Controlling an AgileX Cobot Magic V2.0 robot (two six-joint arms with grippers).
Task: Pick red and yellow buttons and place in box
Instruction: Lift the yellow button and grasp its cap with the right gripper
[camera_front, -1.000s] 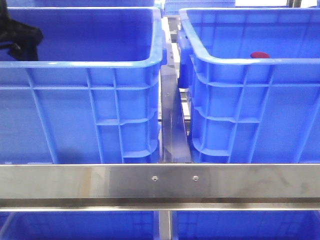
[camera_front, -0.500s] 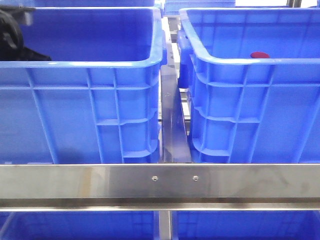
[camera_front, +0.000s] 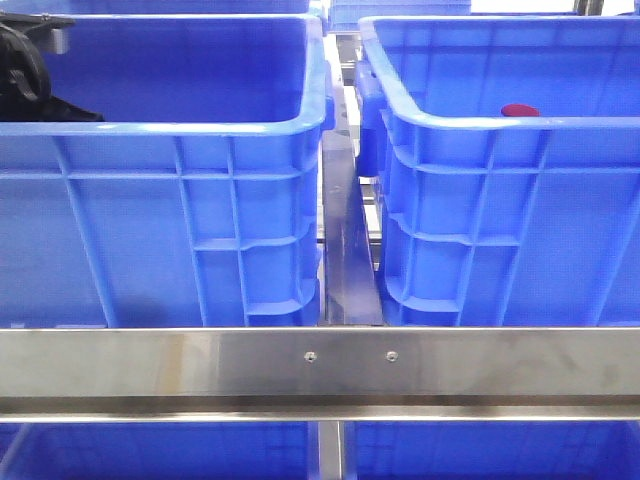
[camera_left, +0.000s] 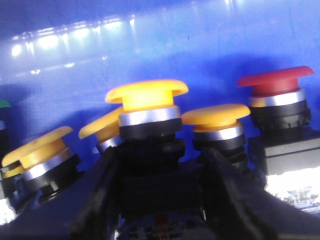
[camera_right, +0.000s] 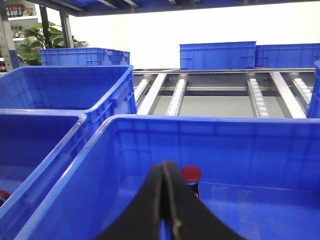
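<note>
In the left wrist view my left gripper (camera_left: 162, 172) is down inside a blue crate, its two fingers closed against the black body of a yellow button (camera_left: 147, 94). Other yellow buttons (camera_left: 216, 114) and a red button (camera_left: 276, 82) stand close around it. In the front view only the left arm (camera_front: 25, 75) shows, at the far left of the left crate (camera_front: 200, 130). My right gripper (camera_right: 164, 166) is shut and empty above the right crate, the box (camera_right: 210, 130). One red button (camera_right: 191, 173) stands on its floor, also in the front view (camera_front: 519, 110).
A steel rail (camera_front: 320, 360) runs across in front of both crates, with a narrow gap and a steel divider (camera_front: 345, 230) between them. More blue crates (camera_right: 217, 55) and roller tracks (camera_right: 175, 95) lie beyond. A green cap edge (camera_left: 3, 103) shows beside the yellow buttons.
The left arm has shifted a little downward inside the left crate. The red button in the right crate has not moved.
</note>
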